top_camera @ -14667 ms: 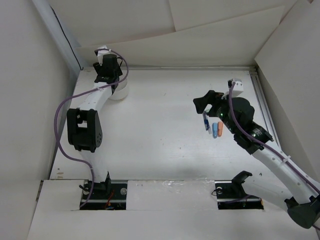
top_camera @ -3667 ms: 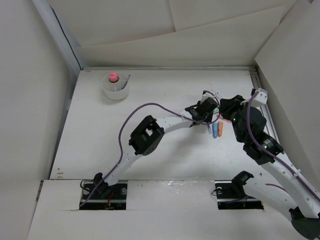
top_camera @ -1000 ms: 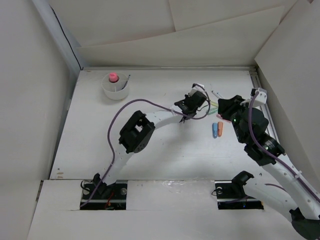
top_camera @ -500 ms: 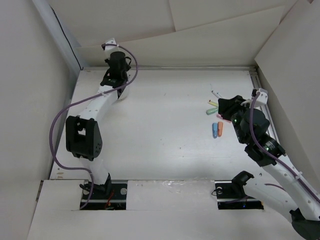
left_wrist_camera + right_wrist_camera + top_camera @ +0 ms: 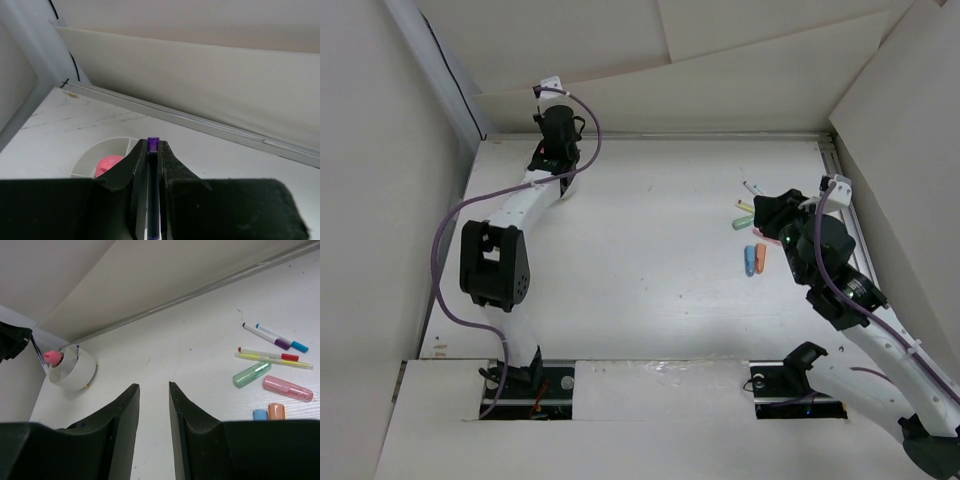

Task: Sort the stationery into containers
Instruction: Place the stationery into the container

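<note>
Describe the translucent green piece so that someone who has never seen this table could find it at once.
Look at the right side of the white table, where loose stationery lies ahead of the right claw. There, the green piece lies beside the thin pens, left of the pink one. It alone is a stubby, see-through green tube.

From above you see your left gripper (image 5: 557, 150) over the far-left corner of the table (image 5: 640, 290); what it holds can't be told from here. Your right gripper (image 5: 765, 213) hangs at the right side, just beside a green piece (image 5: 743, 222) and 4 thin pens (image 5: 751, 187). Nearer you, 1 orange piece (image 5: 760, 258) and 1 blue piece (image 5: 750, 260) lie side by side.
</note>
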Action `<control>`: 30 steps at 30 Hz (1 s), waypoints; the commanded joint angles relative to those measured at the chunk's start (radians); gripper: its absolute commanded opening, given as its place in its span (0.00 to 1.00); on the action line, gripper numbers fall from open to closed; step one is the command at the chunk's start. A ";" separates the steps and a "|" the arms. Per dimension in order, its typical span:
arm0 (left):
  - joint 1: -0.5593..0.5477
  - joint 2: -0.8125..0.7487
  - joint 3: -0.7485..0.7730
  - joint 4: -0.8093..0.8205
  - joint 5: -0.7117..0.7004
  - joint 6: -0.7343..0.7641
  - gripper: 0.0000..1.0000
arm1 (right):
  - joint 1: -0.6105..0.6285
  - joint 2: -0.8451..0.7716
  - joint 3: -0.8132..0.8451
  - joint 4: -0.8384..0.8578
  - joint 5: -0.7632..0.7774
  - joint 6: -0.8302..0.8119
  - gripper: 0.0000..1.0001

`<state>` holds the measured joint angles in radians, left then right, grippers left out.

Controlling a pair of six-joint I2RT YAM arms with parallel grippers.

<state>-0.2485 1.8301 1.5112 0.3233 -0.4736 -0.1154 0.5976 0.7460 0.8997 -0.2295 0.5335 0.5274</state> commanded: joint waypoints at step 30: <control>0.040 0.319 0.224 0.264 -0.059 0.270 0.00 | 0.010 0.004 -0.027 0.108 0.000 -0.030 0.36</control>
<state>-0.2134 2.1605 1.6871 0.5037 -0.5339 0.1154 0.5976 0.7540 0.8719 -0.1925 0.5308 0.5117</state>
